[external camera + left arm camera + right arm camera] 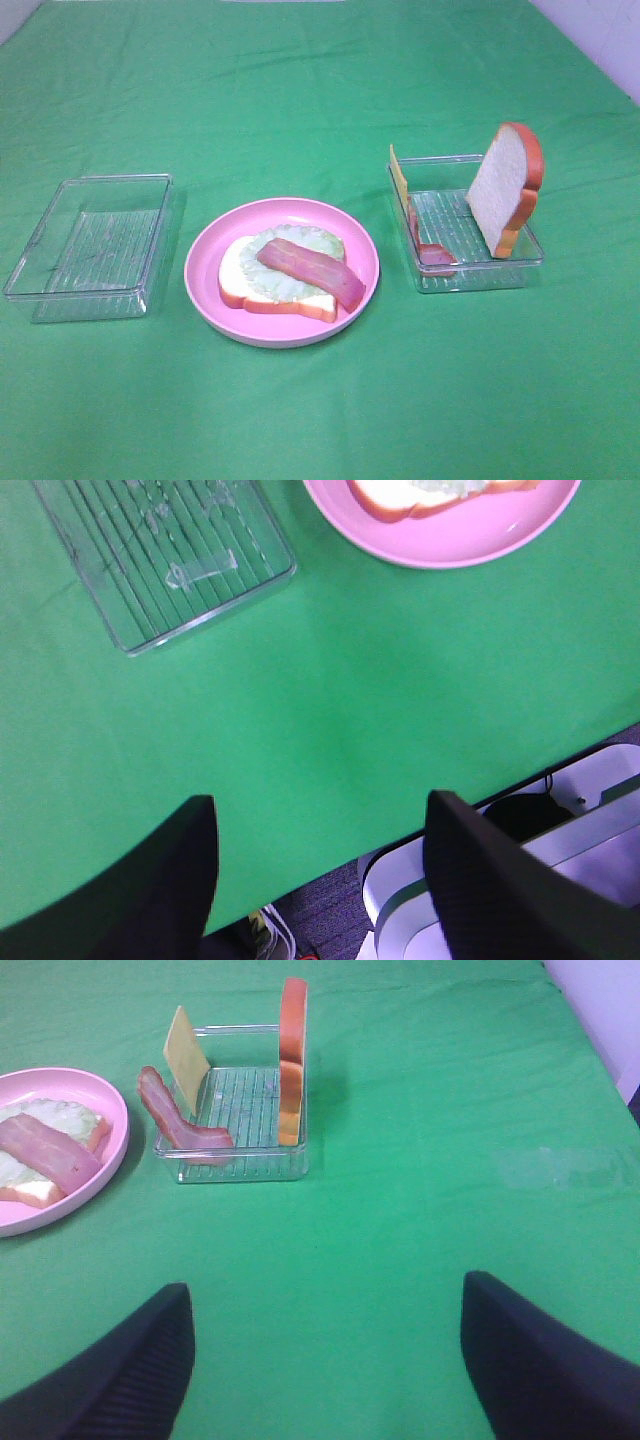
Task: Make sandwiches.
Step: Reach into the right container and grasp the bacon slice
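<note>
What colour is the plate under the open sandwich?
The plate is pink; the exterior high view shows it best.

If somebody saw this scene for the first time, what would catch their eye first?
The round pink plate stands out at the centre of the green cloth, carrying a white toy bread slice topped with pale green lettuce and a pink-red bacon strip. To its right, a second bread slice stands upright in a clear plastic tray, opposite a yellow cheese square.
</note>
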Controlling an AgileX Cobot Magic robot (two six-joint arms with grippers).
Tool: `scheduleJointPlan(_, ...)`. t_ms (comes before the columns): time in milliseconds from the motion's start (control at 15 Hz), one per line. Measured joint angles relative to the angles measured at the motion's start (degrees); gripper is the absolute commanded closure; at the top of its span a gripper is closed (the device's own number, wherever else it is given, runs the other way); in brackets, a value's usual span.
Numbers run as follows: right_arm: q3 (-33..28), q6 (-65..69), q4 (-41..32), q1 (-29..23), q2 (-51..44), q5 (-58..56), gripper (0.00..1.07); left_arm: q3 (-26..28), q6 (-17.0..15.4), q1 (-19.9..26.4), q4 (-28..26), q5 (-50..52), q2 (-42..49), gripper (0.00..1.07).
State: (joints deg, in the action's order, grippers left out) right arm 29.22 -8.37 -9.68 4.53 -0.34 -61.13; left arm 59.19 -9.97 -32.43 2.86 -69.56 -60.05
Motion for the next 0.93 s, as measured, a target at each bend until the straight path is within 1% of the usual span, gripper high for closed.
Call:
scheduleJointPlan(200,0.0,0.0,0.0,0.0,0.0,0.0,0.36,-9.91,0.0,0.0,0.0,1.6,14.09,0.48)
scheduleJointPlan(333,0.0,0.0,0.0,0.0,0.0,0.0,0.36,-15.01,0.0,0.0,0.06,3.5,21.66,0.48)
scheduleJointPlan(400,0.0,0.0,0.0,0.0,0.0,0.0,0.36,-15.93,0.0,0.0,0.29,4.07,23.66,0.48)
scheduleJointPlan(467,0.0,0.0,0.0,0.0,0.0,0.0,0.36,-18.16,0.0,0.0,0.57,5.16,27.5,0.48)
scheduleJointPlan(533,0.0,0.0,0.0,0.0,0.0,0.0,0.36,-22.35,0.0,0.0,1.38,5.33,34.03,0.48)
scheduleJointPlan(600,0.0,0.0,0.0,0.0,0.0,0.0,0.36,-23.38,0.0,0.0,1.38,5.33,35.75,0.48)
scheduleJointPlan(800,0.0,0.0,0.0,0.0,0.0,0.0,0.36,-27.62,0.0,0.0,1.38,4.64,45.66,0.48)
scheduleJointPlan(933,0.0,0.0,0.0,0.0,0.11,0.06,0.36,-28.25,0.0,0.0,1.38,4.64,50.48,0.48)
